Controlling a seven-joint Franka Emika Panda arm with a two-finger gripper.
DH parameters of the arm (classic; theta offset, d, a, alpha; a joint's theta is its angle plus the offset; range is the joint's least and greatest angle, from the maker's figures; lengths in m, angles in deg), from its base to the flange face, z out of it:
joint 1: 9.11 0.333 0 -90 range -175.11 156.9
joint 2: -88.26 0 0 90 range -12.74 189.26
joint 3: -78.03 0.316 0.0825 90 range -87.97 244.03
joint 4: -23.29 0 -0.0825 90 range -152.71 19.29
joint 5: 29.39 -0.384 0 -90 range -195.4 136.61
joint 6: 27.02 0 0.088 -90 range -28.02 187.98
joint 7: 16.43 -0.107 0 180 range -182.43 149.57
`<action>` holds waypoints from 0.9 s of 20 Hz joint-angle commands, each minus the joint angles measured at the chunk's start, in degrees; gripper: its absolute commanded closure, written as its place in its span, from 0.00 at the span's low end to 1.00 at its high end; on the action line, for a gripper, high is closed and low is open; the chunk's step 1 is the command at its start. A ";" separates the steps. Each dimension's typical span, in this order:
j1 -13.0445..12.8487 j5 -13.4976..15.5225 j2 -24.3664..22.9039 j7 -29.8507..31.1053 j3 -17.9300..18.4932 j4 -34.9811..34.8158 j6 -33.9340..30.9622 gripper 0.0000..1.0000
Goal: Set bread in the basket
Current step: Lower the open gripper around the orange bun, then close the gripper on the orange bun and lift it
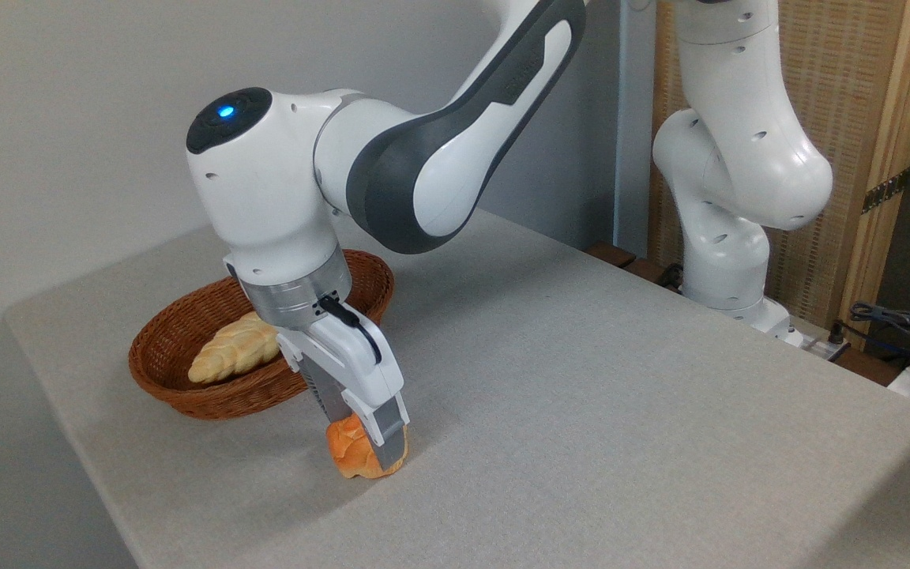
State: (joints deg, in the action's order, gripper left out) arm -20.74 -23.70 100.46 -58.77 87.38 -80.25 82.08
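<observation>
Around the bread (352,454), the gripper (366,444) has its two grey fingers (388,427) open on either side of the bun, with the jaws held fully apart. No label or brand text can be read with certainty; embossed lettering runs along the dark grey panel of the upper arm (423,158) but is too small to make out. A blue indicator light (225,111) glows on the dark cap of the wrist joint.

The bread is a small, round, orange-golden bun with a segmented, glossy surface. Its underside sits at the table (581,395); whether it rests there or is lifted slightly clear cannot be determined. The table is covered with a matte, light grey, finely woven cloth.

Behind and to the left of the gripper, just beside it, stands the basket (186,391), an oval, shallow, reddish-brown wicker container with a tightly woven rim. Inside it lies a pale-yellow braided loaf (226,352), partly hidden by the gripper body.

The arm shells are smooth white plastic with dark grey inserts, and a brushed metal ring (289,296) joins wrist and gripper. Far to the right of the gripper, a woven cane panel (850,118) in a light wooden frame stands behind the arm base.
</observation>
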 commanded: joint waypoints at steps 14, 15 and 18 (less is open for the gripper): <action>-0.14 -0.86 -0.16 -0.99 0.32 0.36 -0.90 0.61; -0.14 -0.86 -0.16 -0.99 0.32 0.27 -0.90 0.61; -0.14 -0.86 -0.25 -0.99 0.32 0.36 -0.90 0.60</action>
State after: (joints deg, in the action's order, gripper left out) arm -20.75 -23.70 100.46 -58.78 87.38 -80.24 82.03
